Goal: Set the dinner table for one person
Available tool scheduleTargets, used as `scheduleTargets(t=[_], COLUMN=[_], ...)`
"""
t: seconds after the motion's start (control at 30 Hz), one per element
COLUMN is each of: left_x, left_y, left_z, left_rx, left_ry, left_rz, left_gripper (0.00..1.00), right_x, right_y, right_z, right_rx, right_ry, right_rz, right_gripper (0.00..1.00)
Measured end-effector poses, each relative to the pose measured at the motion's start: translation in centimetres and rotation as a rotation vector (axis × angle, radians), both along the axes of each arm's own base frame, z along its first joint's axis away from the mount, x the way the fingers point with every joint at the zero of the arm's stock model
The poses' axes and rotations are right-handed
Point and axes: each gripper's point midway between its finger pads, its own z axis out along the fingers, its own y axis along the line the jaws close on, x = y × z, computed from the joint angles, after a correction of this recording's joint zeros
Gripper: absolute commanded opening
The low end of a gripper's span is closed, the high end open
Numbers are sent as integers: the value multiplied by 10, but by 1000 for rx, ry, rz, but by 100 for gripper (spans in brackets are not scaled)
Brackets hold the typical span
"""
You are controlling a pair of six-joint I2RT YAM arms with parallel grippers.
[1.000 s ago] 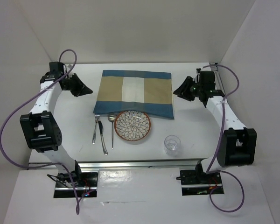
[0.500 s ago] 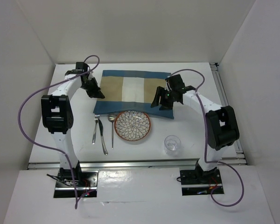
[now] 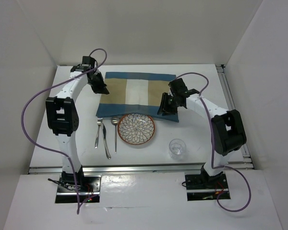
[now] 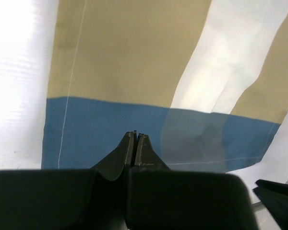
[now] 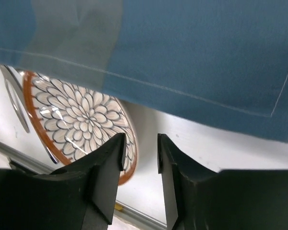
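Overhead view. Shows the dinner table (image 3: 201, 139), a white top with metal rails at the near edge and the right side, forming the floor of a white enclosure. Carries, on the far half, a striped placemat (image 3: 137, 91): blue bands along the far and near edges, tan panels left and right, a white panel in the middle. Just nearer, a round floral plate (image 3: 136, 128) with an orange-brown rim, its far rim meeting the placemat's near blue band; order of overlap not discernible. Left of the plate, side by side and lying lengthwise toward the near edge: fork (image 3: 98, 133), knife (image 3: 105, 140), spoon (image 3: 115, 134), the spoon closest to the plate. Right of the plate and nearer, apart from it, an upright clear glass (image 3: 177, 148).

Left gripper (image 3: 102, 89): at the placemat's left edge. Left wrist view: fingers (image 4: 120, 155) pressed together tip to tip, no gap, above a blue band close to its seam with a tan panel; no cloth visible between them.

Right gripper (image 3: 164, 108): over the placemat's near right part. Right wrist view: fingers (image 5: 105, 163) parted by a narrow gap, holding nothing, above bare table between the plate's rim and the placemat's stitched blue edge.
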Motion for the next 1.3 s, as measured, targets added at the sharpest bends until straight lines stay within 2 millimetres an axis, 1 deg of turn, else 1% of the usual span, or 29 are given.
scheduleTargets(t=[0.03,0.07,0.1,0.13,0.17,0.2,0.23,0.27,0.33,0.4,0.47,0.53,0.6,0.67,0.7,0.77,0.83,0.93,1.03,1.1,1.2,1.3], left_x=[0,-3,-8,-18,-34,-51,-65,-77,-98,-111,-121,-127,-128,-129,-131,-137,-147,-172,-199,-214,-228,-236], left_y=[1,1,1,2,3,3,1,-2,-14,-26,-38,-44,-47,-51,-56,-73,-90,-112,-119,-121,-126,-134], left_z=[-1,-2,-5,-11,-17,-20,-22,-22,-18,-12,-10,-10,-10,-11,-11,-13,-19,-38,-60,-70,-79,-84], left_rx=[4,6,7,12,17,19,17,17,18,19,17,14,12,16,21,24,24,27,38,45,50,43], left_ry=[1,8,11,22,51,82,97,107,112,98,88,90,88,87,84,80,84,120,186,222,249,249], left_rz=[2,3,2,0,-6,-14,-24,-36,-69,-104,-141,-160,-168,-177,-191,-235,-283,-347,-369,-378,-392,-409], left_gripper=[0,0,0,0,1,5,10,10,12,12,12,12,12,9,9,8,8,6,6,5,4,4], right_x=[4,7,9,9,7,4,0,-4,-11,-19,-26,-32,-36,-40,-41,-45,-47,-53,-63,-65,-69,-75], right_y=[1,3,5,7,11,15,19,23,31,38,43,45,45,43,41,37,35,31,26,27,27,24], right_z=[3,6,9,10,10,10,9,8,6,0,-10,-21,-30,-36,-39,-44,-47,-54,-64,-65,-65,-65], right_rx=[0,1,-1,-5,-8,-11,-14,-18,-27,-45,-78,-114,-144,-163,-172,-184,-193,-204,-215,-210,-203,-195], right_ry=[-10,-20,-30,-38,-42,-41,-38,-36,-34,-26,-8,10,27,37,41,53,58,75,105,107,102,103], right_rz=[0,0,3,12,27,42,59,75,112,148,175,190,199,202,201,201,204,209,214,219,222,225], right_gripper=[47,56,59,63,66,73,76,77,77,77,77,77,77,77,76,76,76,74,69,67,66,65])
